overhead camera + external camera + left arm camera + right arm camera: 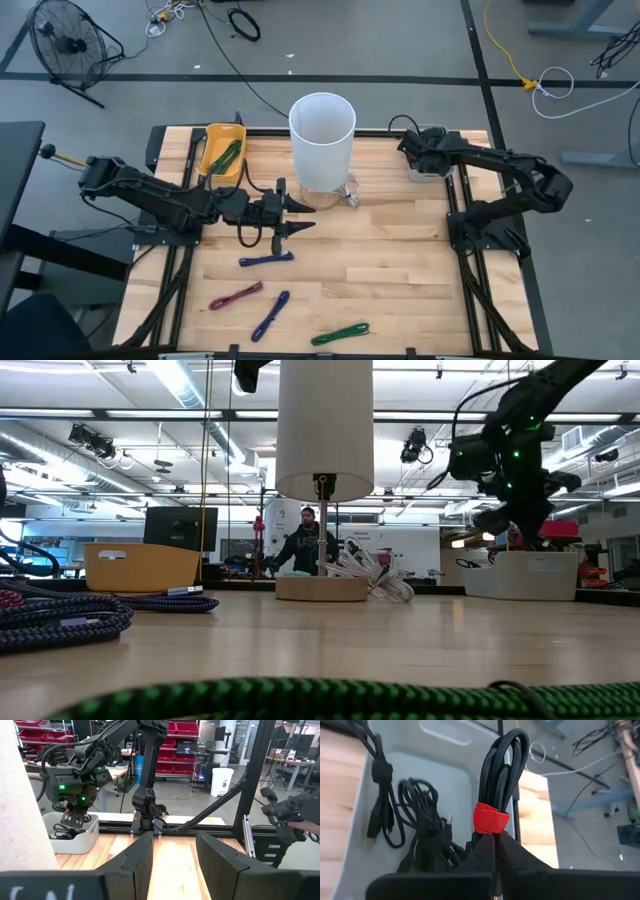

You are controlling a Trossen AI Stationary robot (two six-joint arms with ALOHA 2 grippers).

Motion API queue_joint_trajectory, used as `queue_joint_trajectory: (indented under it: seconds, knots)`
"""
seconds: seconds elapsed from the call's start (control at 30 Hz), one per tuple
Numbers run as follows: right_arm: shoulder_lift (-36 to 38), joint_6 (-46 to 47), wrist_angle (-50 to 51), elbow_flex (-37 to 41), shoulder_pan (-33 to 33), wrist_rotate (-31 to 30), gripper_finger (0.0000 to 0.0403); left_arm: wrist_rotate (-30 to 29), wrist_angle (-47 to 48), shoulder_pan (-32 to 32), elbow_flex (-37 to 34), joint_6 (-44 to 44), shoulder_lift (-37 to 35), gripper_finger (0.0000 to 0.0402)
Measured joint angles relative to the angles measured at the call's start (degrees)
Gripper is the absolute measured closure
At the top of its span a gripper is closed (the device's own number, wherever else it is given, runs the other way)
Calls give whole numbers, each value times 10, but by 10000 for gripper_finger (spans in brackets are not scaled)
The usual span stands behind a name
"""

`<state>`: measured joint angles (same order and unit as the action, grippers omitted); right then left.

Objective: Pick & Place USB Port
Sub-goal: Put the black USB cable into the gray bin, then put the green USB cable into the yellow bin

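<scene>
Currently the right end effector (495, 851) is clenched on a coiled black cable (505, 775) at its red strap (491, 818), directly above the white bin (445, 765) holding more black cables (415, 820). Left end effector (300, 215) stands released over the counter (400, 270), beside the white cylinder (322, 140).

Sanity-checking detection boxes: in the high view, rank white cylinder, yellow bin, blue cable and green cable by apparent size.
1. white cylinder
2. yellow bin
3. blue cable and green cable: look alike, unranked.
</scene>
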<state>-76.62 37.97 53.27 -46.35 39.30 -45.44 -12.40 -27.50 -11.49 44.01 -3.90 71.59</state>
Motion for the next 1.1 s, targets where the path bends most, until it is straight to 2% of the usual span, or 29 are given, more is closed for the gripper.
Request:
queue_joint_trajectory:
  seconds: [0.1, 0.23, 0.33, 0.5, 0.67, 0.73, 0.83, 1.1]
  knots:
    - [0, -27, -17, 13, 13, 24, 392, 0, 0, 0, 0, 0, 0, 246]
    - [0, -40, -21, 17, 22, 39, 357, 0, 0, 0, 0, 0, 0, 246]
    - [0, -45, -21, 18, 24, 38, 323, 0, -1, 0, 0, 0, 0, 246]
    - [0, -44, -24, 18, 24, 2, 266, 0, -1, 0, 0, 0, 0, 246]
    - [0, -59, -42, 18, 24, 11, 225, 0, -1, 0, 0, 0, 0, 246]
    - [0, -72, -46, 17, 24, 47, 217, 0, -1, 0, 0, 0, 0, 246]
    - [0, -116, -50, 0, 18, 136, 215, 0, -1, 0, 0, 0, 0, 246]
    - [0, -190, -73, -88, -31, 316, 240, 0, -1, 0, 0, 0, 0, 246]
